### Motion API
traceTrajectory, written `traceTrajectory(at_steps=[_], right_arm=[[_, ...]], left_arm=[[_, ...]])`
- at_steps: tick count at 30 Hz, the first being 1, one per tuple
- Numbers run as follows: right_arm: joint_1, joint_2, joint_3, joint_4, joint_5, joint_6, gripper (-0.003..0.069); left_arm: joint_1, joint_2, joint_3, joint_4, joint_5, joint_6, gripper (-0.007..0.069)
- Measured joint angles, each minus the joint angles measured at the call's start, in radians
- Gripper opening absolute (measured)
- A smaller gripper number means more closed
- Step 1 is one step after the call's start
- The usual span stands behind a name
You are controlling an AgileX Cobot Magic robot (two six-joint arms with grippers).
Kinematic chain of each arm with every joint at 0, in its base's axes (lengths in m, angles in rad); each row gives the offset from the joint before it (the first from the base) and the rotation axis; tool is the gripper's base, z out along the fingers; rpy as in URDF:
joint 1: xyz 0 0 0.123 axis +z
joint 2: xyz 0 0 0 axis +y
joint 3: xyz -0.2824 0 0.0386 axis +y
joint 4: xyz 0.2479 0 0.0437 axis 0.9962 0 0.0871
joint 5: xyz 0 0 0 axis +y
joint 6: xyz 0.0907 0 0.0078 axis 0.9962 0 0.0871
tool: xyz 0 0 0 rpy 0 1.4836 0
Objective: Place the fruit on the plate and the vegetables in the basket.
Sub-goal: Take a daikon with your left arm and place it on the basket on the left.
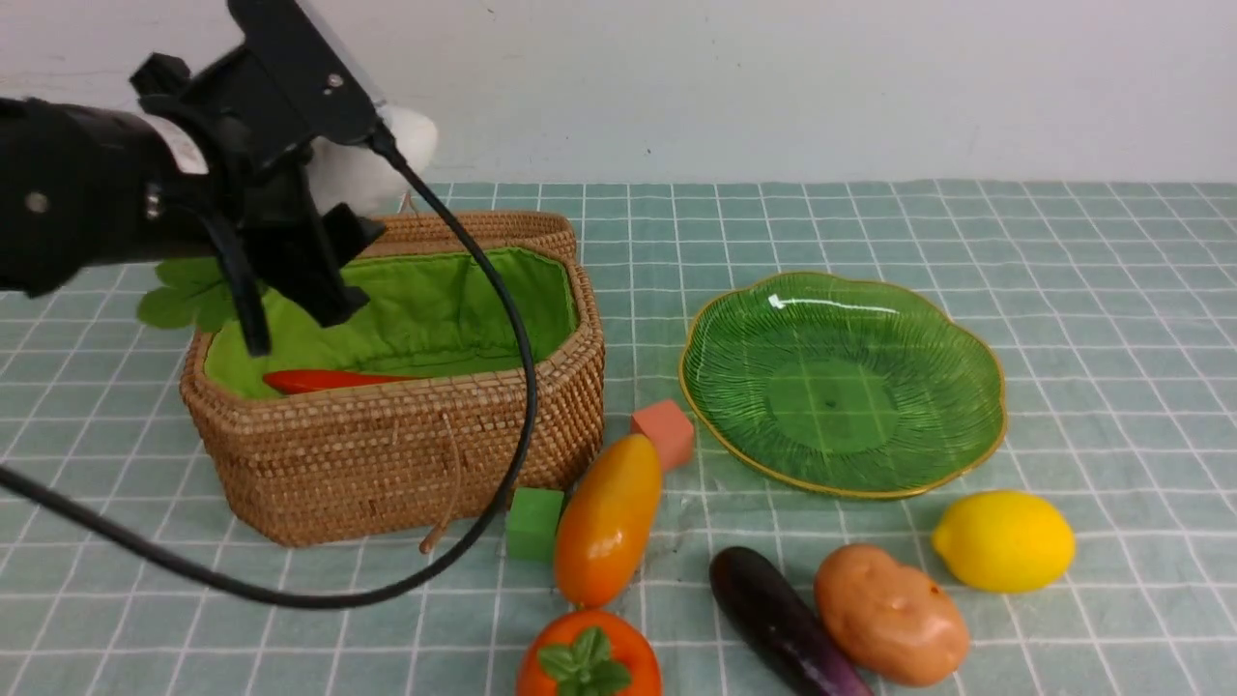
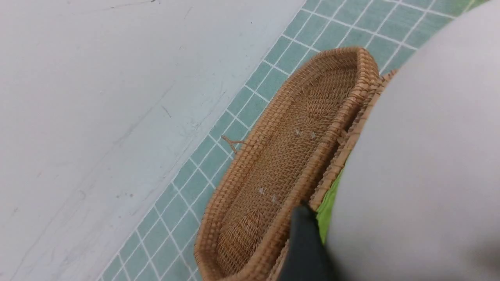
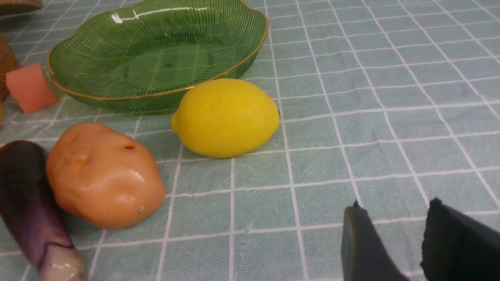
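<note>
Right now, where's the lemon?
Front view: the lemon sits on the tablecloth at the robot's right, just nearer the robot than the plate, with the potato close on its left.

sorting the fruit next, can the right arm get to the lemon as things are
Probably yes. The lemon lies just ahead of the right hand, which holds nothing, with only bare tablecloth between them; the potato and the plate stand clear of that path.
</note>
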Motion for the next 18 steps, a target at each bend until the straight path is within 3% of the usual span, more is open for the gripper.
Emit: traceTrajectory(at_steps=[5,13,17,18], right_arm=[[0.000,0.000,0.000,0.000,0.000,0.000,0.0242],[0.000,0.000,0.000,0.000,0.000,0.000,0.0242],[0.000,0.000,0.000,0.000,0.000,0.000,0.0242],[0.000,0.000,0.000,0.000,0.000,0.000,0.0242]], left_arm=[[0.000,0.122,0.000,-0.005,-0.069,0.000,0.0469],[0.000,0.188,0.000,-0.042,-0.041,-0.001,0.0479],[0.000,0.183,0.000,-0.044,-0.026,-0.016,0.0619],[0.000,0.183,0.000,-0.045,-0.022,-0.016,0.0624]])
